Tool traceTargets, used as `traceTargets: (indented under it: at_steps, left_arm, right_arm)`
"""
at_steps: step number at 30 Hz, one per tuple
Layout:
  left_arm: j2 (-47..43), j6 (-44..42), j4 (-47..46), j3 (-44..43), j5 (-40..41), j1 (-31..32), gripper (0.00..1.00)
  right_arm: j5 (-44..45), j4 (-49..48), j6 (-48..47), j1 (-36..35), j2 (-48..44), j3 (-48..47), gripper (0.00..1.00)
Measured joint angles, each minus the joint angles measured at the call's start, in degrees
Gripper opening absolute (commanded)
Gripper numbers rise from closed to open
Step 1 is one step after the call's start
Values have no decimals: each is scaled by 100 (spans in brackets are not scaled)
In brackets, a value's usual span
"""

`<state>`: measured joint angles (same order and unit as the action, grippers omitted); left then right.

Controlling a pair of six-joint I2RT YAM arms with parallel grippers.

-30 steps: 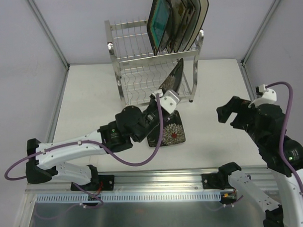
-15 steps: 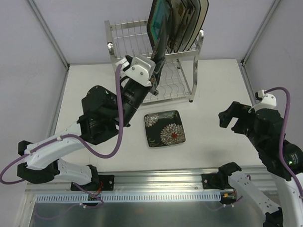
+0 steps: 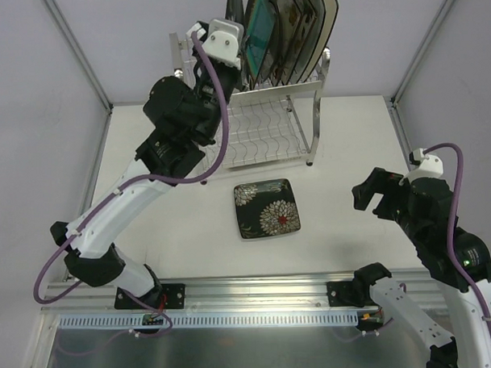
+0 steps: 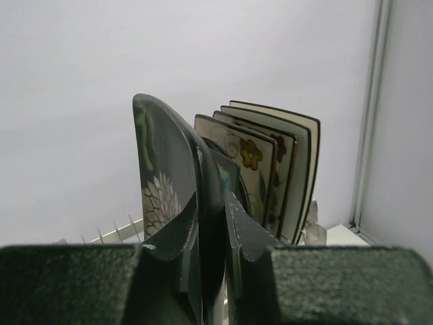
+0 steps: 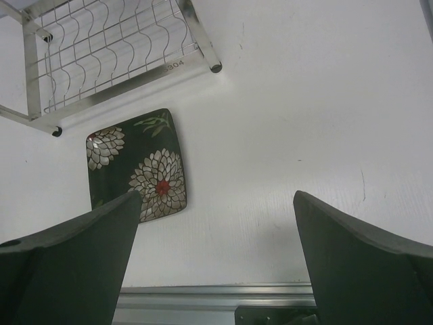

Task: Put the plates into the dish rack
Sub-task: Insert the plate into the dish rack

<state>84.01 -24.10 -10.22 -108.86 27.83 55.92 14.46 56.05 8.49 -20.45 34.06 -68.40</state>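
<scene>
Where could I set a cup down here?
Bare table lies right of the flat flowered plate and left of it toward the wall. The dish rack has an empty lower shelf; its top right end is crowded with plates.

- Matte white table (image 3: 357, 140), lightly scuffed, under soft even light.
- Closed in at back and sides by plain pale lilac-grey walls (image 3: 32, 70).
- Framed by slanting aluminium posts (image 3: 76, 51) at both rear corners.
- Edged in front by a metal rail (image 3: 257, 290), then a white slotted strip (image 3: 258, 319) and a bare metal sheet (image 3: 235, 354).
</scene>
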Motion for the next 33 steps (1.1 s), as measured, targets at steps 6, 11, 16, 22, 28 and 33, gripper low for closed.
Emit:
traceTargets:
  at_steps: [6, 11, 16, 22, 28, 33]
  left_arm:
    - [743, 415, 20, -614, -365, -730, 0]
    - [1255, 817, -42, -839, -450, -1187, 0]
    - [1845, 1008, -166, -1244, -516, -1458, 0]
    - [2527, 1025, -321, -1794, -629, -1720, 0]
    - [2723, 1163, -404, -1829, -822, -2052, 0]
    - [2747, 1375, -409, -1829, -1095, -2269, 0]
  right_arm:
    - [-9, 2, 4, 0, -24, 55, 100]
    - [-2, 15, 2, 0, -26, 66, 100]
    - [13, 13, -2, 0, -26, 81, 99]
    - [68, 17, -42, 0, -26, 98, 100]
    - [140, 13, -133, 0, -15, 107, 99]
    - [142, -7, -195, 0, 61, 149, 99]
